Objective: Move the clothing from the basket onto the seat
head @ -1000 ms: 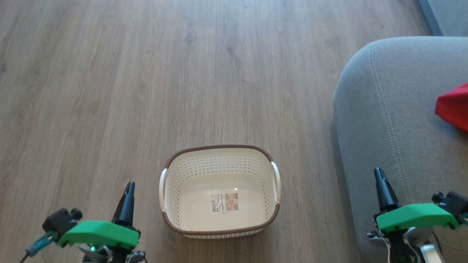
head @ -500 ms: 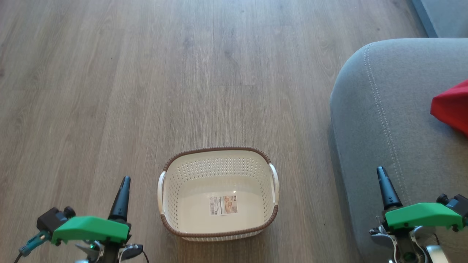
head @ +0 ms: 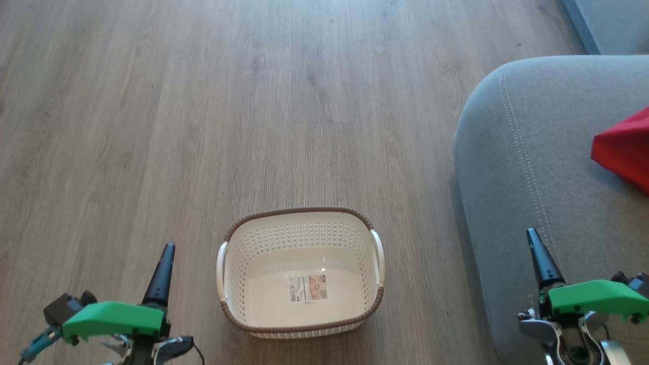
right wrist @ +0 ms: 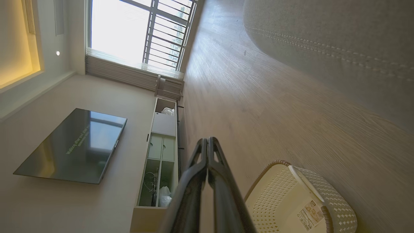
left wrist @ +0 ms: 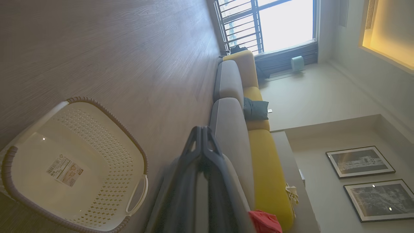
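You have the basket [head: 299, 234] on the wooden floor [head: 253, 101] between the two arms, its bottom bare around a paper label [head: 308, 288]. The clothing [head: 623, 152] — a red fold at the head view's right edge — lies on the grey seat [head: 532, 177], well apart from the basket. Your left gripper [head: 167, 249] hangs over the floor just beside the basket, fingers pressed together; your right gripper [head: 532, 237] hovers over the seat's near edge — fingers together too.
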### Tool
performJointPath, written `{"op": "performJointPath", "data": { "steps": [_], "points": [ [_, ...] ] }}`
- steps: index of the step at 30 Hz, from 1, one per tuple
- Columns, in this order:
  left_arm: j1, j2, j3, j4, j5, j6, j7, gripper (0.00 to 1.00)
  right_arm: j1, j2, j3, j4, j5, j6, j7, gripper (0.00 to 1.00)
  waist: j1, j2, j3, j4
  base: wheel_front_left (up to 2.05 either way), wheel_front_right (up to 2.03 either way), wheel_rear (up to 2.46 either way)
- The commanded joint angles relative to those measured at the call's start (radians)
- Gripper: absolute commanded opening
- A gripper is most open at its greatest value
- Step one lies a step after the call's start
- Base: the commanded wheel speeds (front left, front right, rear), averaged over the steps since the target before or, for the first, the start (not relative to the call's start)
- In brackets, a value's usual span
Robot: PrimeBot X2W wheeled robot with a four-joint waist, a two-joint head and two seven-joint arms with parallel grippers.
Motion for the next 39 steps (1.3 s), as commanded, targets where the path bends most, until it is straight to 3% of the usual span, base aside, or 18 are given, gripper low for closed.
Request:
{"op": "performJointPath", "data": {
  "steps": [1,25,39],
  "points": [
    [-0.06,0.014,0.035,-0.032,-0.028,-0.008,0.009,0.0,-0.059,-0.008,0.012,-0.039,0.03,0.0,0.01,0.0,0.0,0.0,-0.001,-0.001,0.0,0.0,0.0],
    [-0.082,0.013,0.085,-0.033,-0.286,-0.028,0.082,0.0,-0.07,-0.006,-0.013,-0.056,0.311,0.0,0.083,0.0,0.0,0.0,-0.022,-0.017,0.0,0.0,0.0],
    [-0.082,0.01,0.089,-0.033,-0.282,-0.028,0.085,0.0,-0.071,-0.005,-0.015,-0.056,0.309,0.0,0.084,0.0,0.0,0.0,-0.022,-0.017,0.0,0.0,0.0]
  ]
}}
